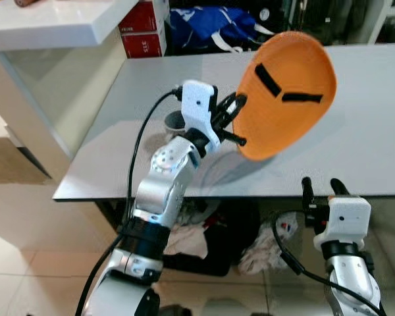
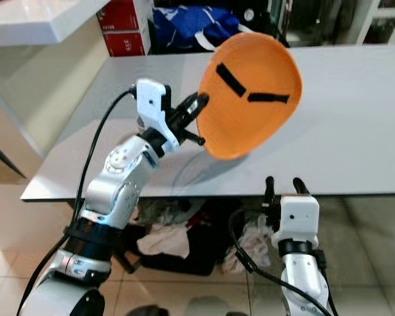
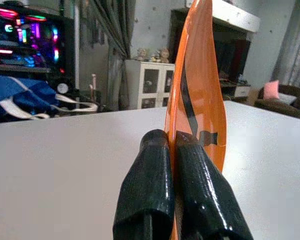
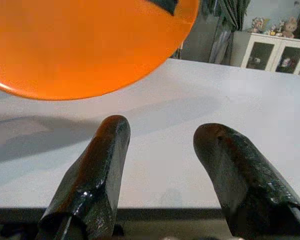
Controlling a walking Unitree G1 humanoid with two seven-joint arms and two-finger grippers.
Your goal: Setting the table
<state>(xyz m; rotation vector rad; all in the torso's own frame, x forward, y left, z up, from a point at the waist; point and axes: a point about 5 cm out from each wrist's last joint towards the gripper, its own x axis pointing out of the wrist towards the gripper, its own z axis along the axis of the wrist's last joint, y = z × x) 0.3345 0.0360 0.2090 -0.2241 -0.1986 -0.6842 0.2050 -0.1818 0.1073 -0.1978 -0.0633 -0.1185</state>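
Observation:
An orange plate with two black strips of tape on it is held up on edge above the grey table, near the front edge. My left gripper is shut on the plate's left rim; in the left wrist view the two black fingers pinch the thin orange plate. My right gripper stands open at the table's front edge, under and to the right of the plate. Its fingers hold nothing, with the plate's taped face above them.
A white counter stands at the far left, with red boxes and a blue bag behind the table. Crumpled cloths lie on the tiled floor under the table. The table surface to the right is bare.

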